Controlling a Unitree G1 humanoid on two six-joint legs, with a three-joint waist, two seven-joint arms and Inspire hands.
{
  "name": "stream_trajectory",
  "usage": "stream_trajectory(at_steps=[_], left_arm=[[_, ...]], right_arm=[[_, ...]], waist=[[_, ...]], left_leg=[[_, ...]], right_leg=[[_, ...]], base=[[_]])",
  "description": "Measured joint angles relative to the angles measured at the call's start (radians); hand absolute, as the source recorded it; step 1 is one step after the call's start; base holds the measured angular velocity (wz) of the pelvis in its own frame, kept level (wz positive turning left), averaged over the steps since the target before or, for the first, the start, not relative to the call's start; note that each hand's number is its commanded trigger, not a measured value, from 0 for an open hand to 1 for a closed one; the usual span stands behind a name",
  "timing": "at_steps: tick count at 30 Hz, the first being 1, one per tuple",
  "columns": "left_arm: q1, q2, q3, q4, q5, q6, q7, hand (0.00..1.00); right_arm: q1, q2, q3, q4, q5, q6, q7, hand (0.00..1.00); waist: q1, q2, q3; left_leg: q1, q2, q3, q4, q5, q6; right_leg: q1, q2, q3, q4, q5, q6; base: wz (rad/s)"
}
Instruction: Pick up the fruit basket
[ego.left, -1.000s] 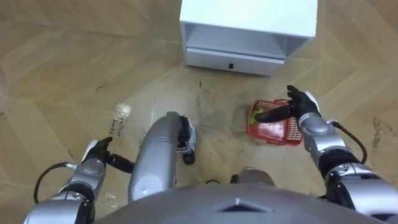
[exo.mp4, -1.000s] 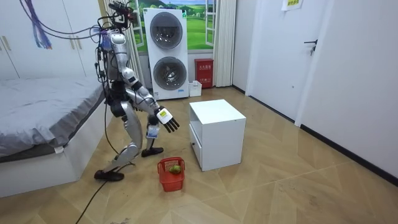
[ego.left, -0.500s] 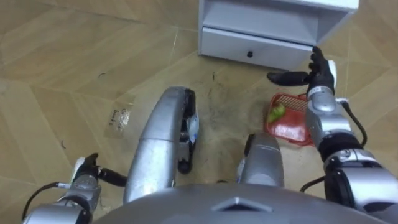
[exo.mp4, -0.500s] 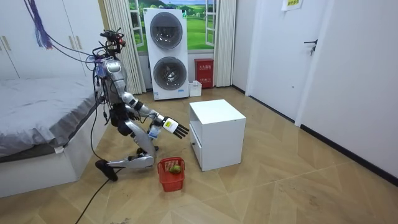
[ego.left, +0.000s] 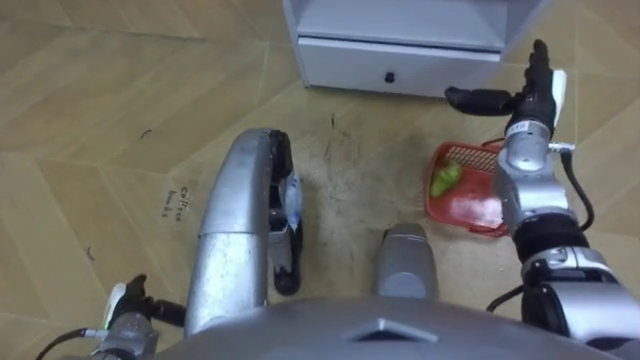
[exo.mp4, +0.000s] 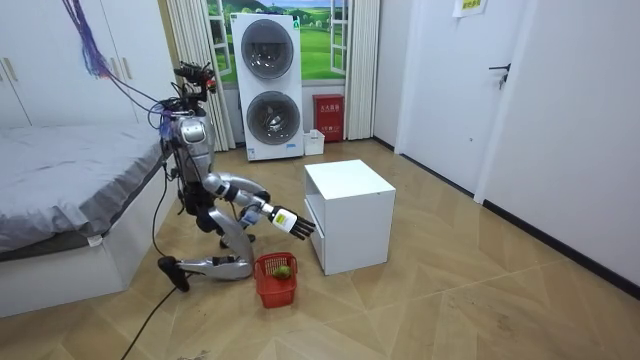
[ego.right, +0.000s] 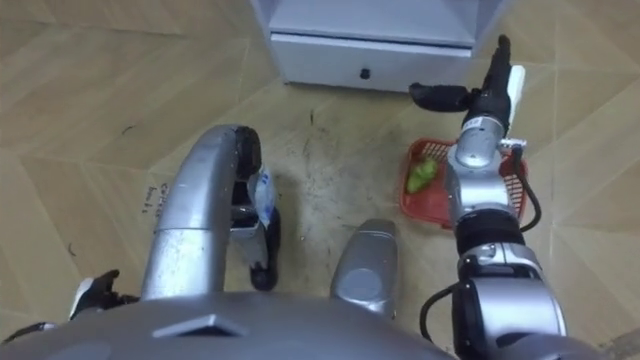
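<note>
The red fruit basket (ego.left: 468, 208) sits on the wooden floor in front of my right knee, with a green fruit (ego.left: 445, 178) inside. My right hand (ego.left: 522, 98) hangs above the basket's far edge, close to the white cabinet's drawer (ego.left: 400, 52). Its fingers are straight, the thumb points left, and it holds nothing. In the right eye view the forearm covers the middle of the basket (ego.right: 418, 208). In the room view I kneel beside the basket (exo.mp4: 275, 280) with the right hand (exo.mp4: 296, 225) stretched out over it. My left hand (ego.left: 135, 306) shows low at the left.
The white cabinet (exo.mp4: 350, 195) stands just beyond the basket, its open shelf and drawer facing me. A bed (exo.mp4: 70, 180) is behind me at the room view's left. Stacked washing machines (exo.mp4: 268, 85) stand against the far wall.
I have sunk from standing into a kneel, and the view has shifted. My right hand moved from above the basket's middle forward towards the cabinet. The left hand dropped lower left.
</note>
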Motion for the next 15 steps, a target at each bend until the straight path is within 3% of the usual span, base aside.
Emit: stream_trajectory(at_steps=[2, 7, 12, 15], left_arm=[[-0.004, 0.0, -0.019, -0.001, 0.0, -0.003, -0.002, 0.0], [0.001, -0.002, -0.062, -0.022, -0.001, -0.017, -0.022, 0.0], [-0.001, -0.002, -0.093, -0.024, -0.016, -0.019, -0.035, 0.0], [0.003, -0.002, -0.099, -0.023, -0.018, -0.02, -0.04, 0.0]], right_arm=[[0.015, -0.001, 0.019, -0.001, -0.014, 0.0, -0.015, 0.0], [0.016, -0.016, 0.028, -0.003, -0.053, 0.0, -0.015, 0.0], [0.016, -0.039, 0.031, -0.009, -0.059, 0.001, -0.012, 0.0], [0.016, -0.039, 0.033, -0.002, -0.059, 0.001, -0.012, 0.0]], waist=[[-0.008, -0.008, -0.0059], [-0.037, -0.011, -0.0056], [-0.045, 0.002, -0.0112], [-0.043, 0.015, -0.0086]], left_leg=[[0.001, -0.001, -0.005, -0.01, 0.003, -0.007], [0.002, -0.006, -0.021, -0.013, 0.009, -0.018], [0.003, -0.005, -0.021, -0.018, 0.008, -0.018], [0.004, -0.004, -0.022, -0.021, 0.008, -0.018]], right_leg=[[-0.009, 0.004, 0.005, 0.003, 0.0, 0.0], [-0.017, 0.015, 0.013, 0.011, -0.001, 0.0], [-0.028, 0.015, 0.018, 0.018, -0.003, 0.003], [-0.031, 0.017, 0.02, 0.021, -0.004, 0.002]], base=[[-0.06], [-0.05], [-0.02], [0.0]])
